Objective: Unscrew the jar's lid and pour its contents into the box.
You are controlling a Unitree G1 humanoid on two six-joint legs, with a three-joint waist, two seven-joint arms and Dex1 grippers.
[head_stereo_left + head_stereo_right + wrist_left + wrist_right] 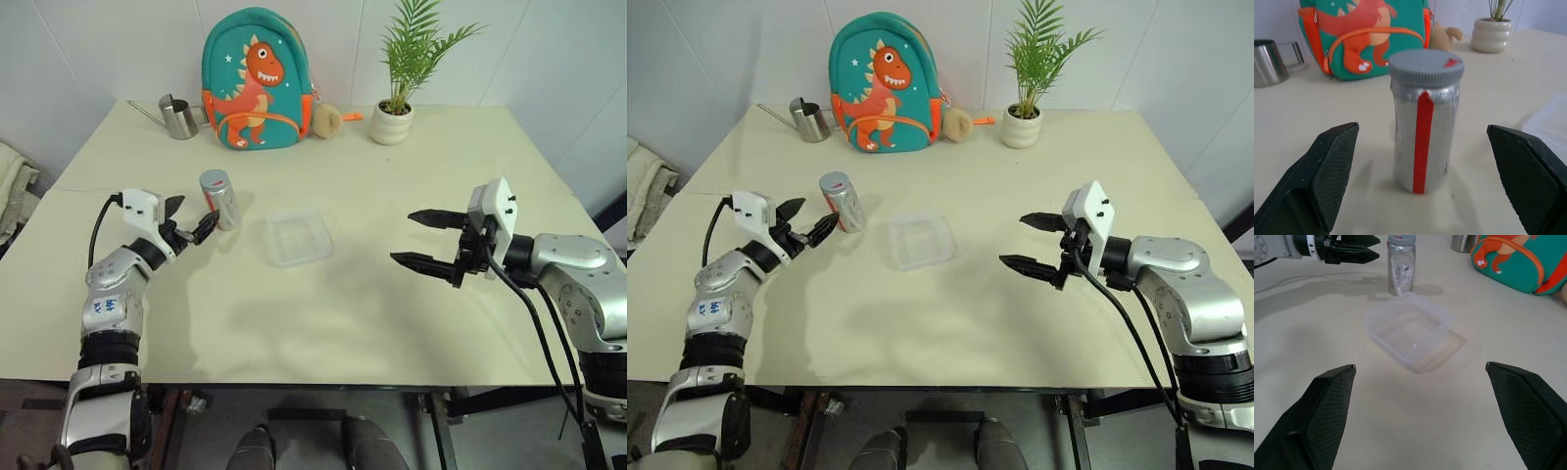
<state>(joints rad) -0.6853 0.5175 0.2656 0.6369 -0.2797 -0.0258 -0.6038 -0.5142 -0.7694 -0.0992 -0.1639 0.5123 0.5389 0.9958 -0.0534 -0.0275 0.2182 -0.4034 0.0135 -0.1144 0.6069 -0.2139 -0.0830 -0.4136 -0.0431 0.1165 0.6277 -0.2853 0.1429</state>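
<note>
Cream table [411,294] — jar [219,199], box [299,237], watering can [177,117], backpack [257,80], potted plant [393,122]

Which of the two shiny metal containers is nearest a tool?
The jar with the red stripe and grey lid, right before the left tool; the watering can stands far back.

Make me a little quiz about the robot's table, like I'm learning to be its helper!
1. True or false: the lid is on the jar.
2. What lies between the two grippers, nearer the jar?
A. a spoon
B. the box
C. a cup
3. Fill in: the left gripper is ____, with the jar standing just ahead of it, untouched.

Key
1. True. The grey lid sits on top.
2. B. The clear box is empty; the right gripper hangs open on its other side.
3. Open.
</note>
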